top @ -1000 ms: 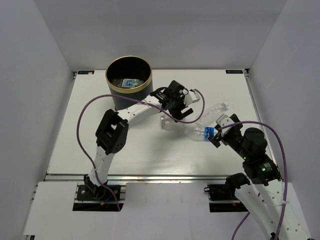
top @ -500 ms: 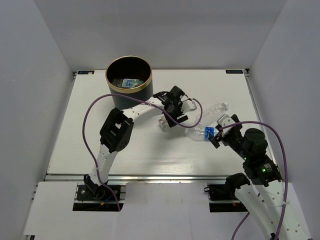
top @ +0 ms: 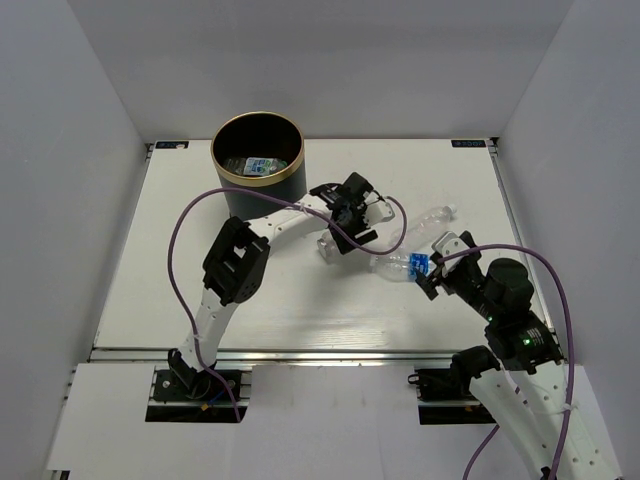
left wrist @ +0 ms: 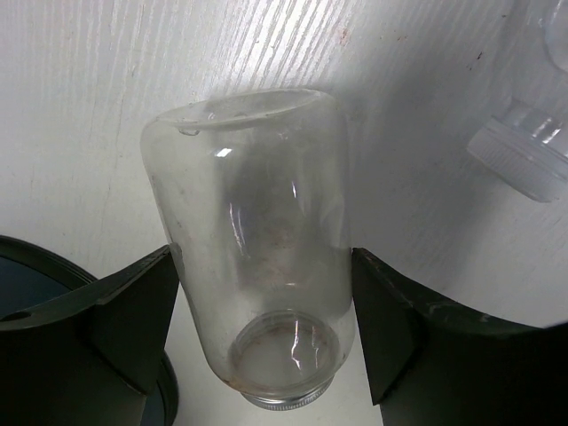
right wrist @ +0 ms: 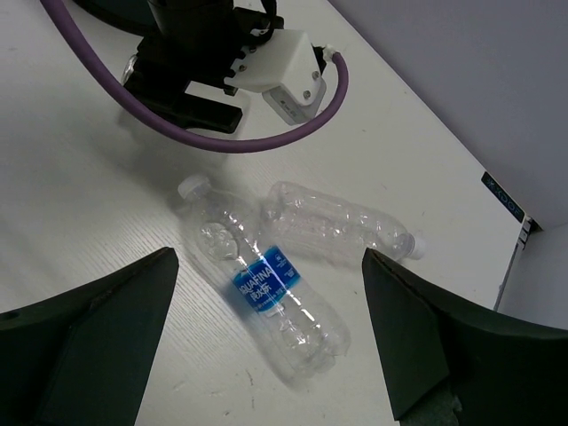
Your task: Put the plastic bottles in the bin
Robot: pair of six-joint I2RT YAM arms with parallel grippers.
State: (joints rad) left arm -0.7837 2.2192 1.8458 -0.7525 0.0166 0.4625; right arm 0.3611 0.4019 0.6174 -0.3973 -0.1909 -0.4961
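Observation:
A clear, label-less plastic bottle lies on the white table with its capped neck at the bottom of the left wrist view. My left gripper is shut on it, one dark finger against each side. From above, this gripper and the bottle sit right of the bin, a dark cylinder with a gold rim. A labelled bottle lies inside the bin. My right gripper hangs open above a blue-labelled bottle, not touching it. Another clear bottle lies beside that one.
The two loose bottles lie touching, the blue-labelled bottle and the clear bottle, between the two arms. The left arm's purple cable loops over them. White walls enclose the table on three sides.
My left gripper has moved down and left onto the clear bottle and its jaws have closed on it. The right arm has hardly moved.

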